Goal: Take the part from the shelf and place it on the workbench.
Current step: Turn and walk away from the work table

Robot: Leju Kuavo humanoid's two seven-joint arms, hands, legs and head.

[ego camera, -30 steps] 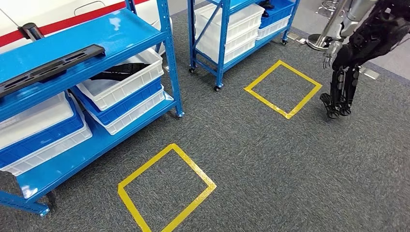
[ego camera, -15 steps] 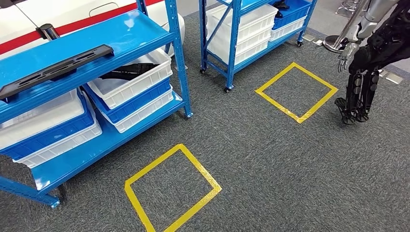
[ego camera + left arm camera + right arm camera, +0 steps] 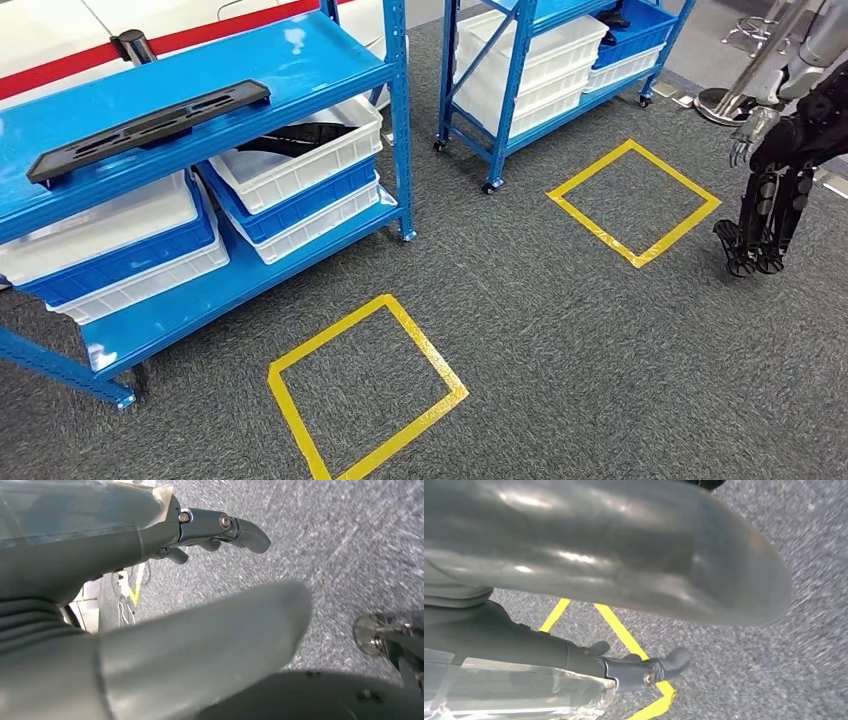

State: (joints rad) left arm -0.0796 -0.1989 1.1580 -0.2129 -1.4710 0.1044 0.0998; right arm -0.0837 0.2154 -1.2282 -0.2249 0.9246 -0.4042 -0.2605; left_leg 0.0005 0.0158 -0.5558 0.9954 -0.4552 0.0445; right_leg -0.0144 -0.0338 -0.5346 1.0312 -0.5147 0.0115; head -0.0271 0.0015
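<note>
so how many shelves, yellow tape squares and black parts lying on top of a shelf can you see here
shelves: 2
tape squares: 2
black part: 1
total: 5

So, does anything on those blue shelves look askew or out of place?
The long black part lies loose and diagonal on the top deck of the near blue shelf, outside the bins. The white and blue bins below sit stacked; nothing is spilled.

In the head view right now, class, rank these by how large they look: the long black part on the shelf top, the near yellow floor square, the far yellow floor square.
1. Long black part, the longest.
2. Near yellow floor square.
3. Far yellow floor square.
The far square looks smaller partly because it lies farther from the camera, so their true sizes may match.
</note>
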